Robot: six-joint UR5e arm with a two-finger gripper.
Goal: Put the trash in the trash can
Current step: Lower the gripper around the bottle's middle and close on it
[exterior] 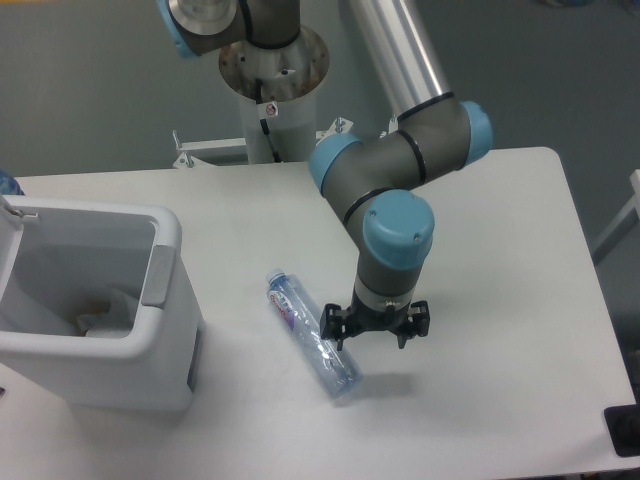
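So the bin [95, 310] sits at the table's [500, 250] 9 o'clock edge, with a packet [100, 322] lying inside on its floor. The bottle [312, 337] lies flat around the middle, slightly toward 6, running diagonally from 11 to 5. The gripper [373, 330] hangs just off the bottle's 3 o'clock side, near its lower half. The arm's base post [272, 100] stands behind the table at 12.
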